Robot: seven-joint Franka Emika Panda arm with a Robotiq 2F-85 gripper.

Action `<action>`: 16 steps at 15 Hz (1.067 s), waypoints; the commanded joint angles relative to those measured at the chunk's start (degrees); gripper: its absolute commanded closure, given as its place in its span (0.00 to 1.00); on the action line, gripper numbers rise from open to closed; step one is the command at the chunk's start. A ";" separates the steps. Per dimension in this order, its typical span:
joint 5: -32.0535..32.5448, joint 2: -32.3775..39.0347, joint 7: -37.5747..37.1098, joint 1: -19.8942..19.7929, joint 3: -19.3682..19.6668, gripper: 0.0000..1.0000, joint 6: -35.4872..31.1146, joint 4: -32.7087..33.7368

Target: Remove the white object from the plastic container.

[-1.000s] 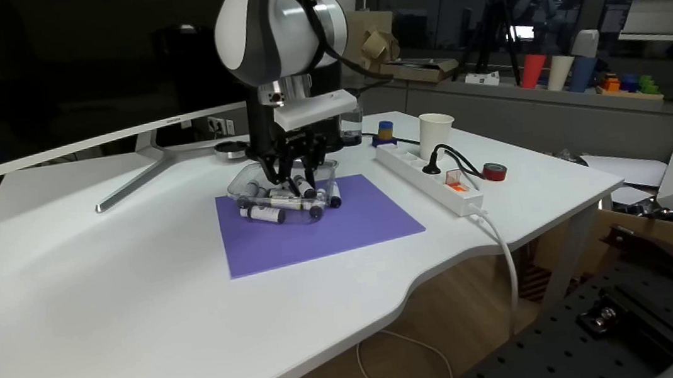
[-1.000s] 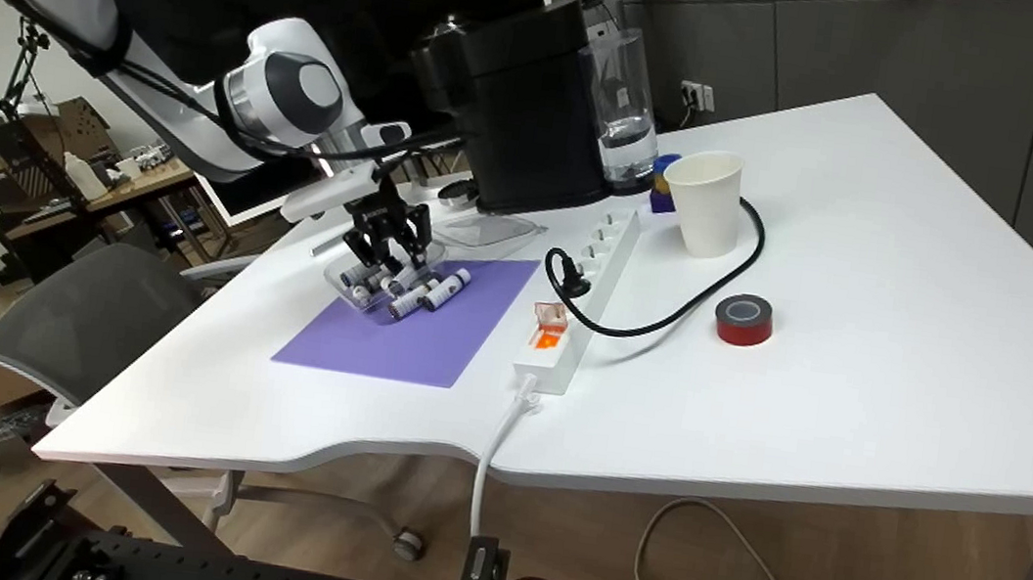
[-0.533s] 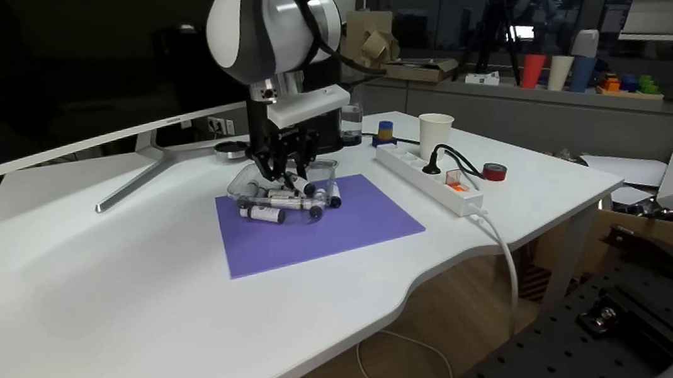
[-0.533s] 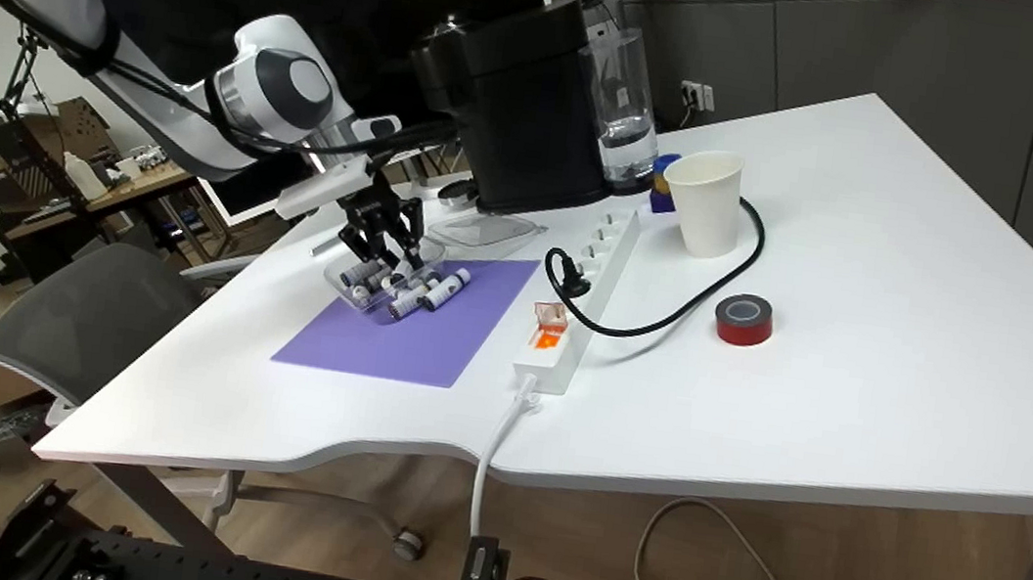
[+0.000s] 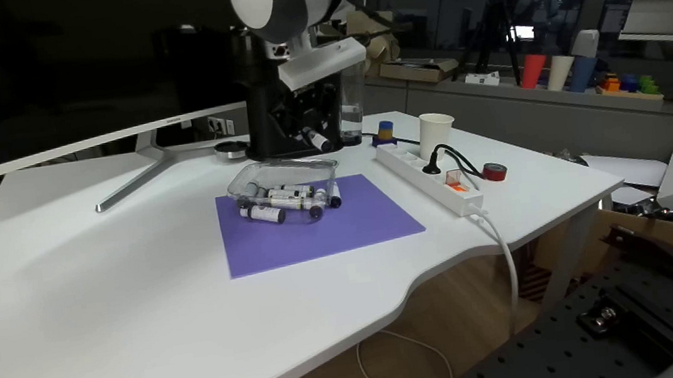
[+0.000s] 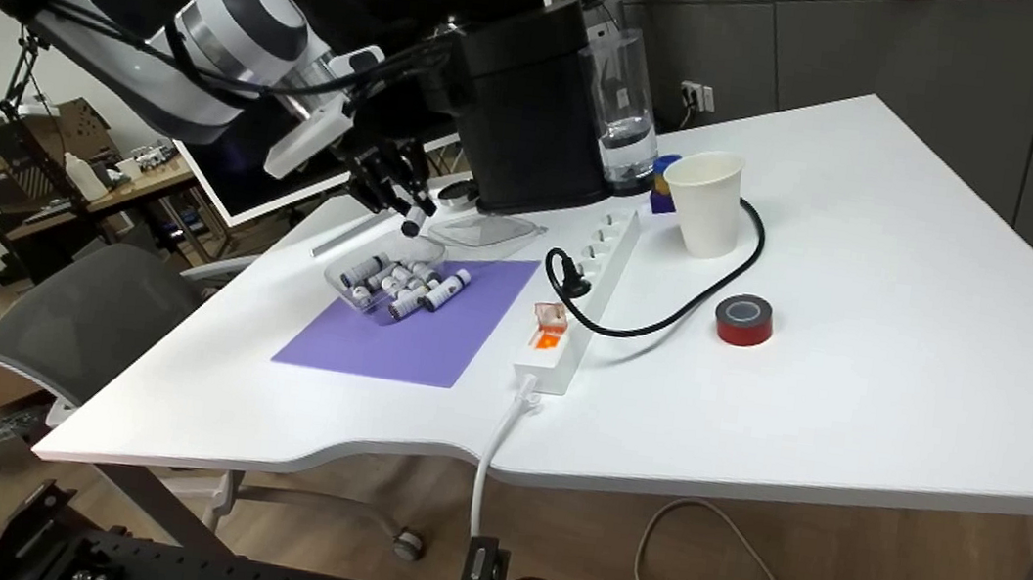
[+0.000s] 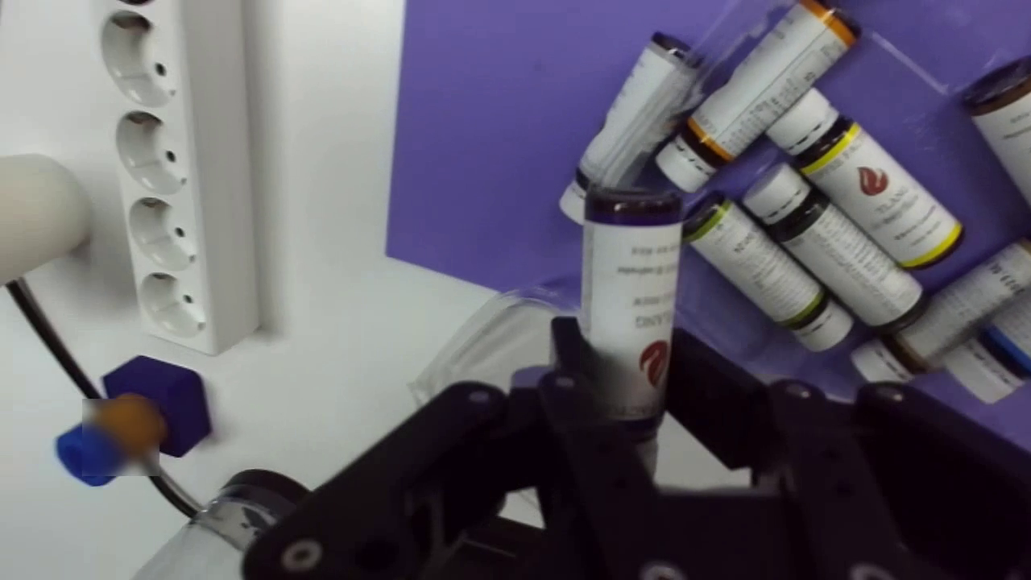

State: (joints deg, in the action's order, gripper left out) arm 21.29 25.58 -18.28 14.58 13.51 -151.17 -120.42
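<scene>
White bottle (image 7: 630, 278) in tool (image 7: 634, 366), outside container (image 5: 281, 173)

Nine bottles (image 7: 878, 197), one mat (image 5: 320, 239), one power strip (image 7: 213, 177) show.

White desk (image 5: 137, 326); wood-toned floor (image 6: 595, 536); grey mesh chair (image 6: 105, 309); grey cabinets (image 6: 900, 56); dark windows (image 5: 441, 25).

An office, by the look of its white desk (image 6: 861, 372), wide monitor (image 5: 75, 66) and grey chair (image 6: 94, 317).
</scene>
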 commanded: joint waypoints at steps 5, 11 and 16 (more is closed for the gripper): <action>2.53 -9.20 -6.10 -5.43 3.02 0.93 -0.93 -10.20; -3.99 -4.66 1.32 -13.40 0.43 0.93 -3.78 -11.80; -9.42 -0.05 8.12 -15.73 -2.76 0.93 -4.48 -10.93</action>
State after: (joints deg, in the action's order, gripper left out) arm 14.22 23.79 -13.24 0.12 12.81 -155.30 -132.05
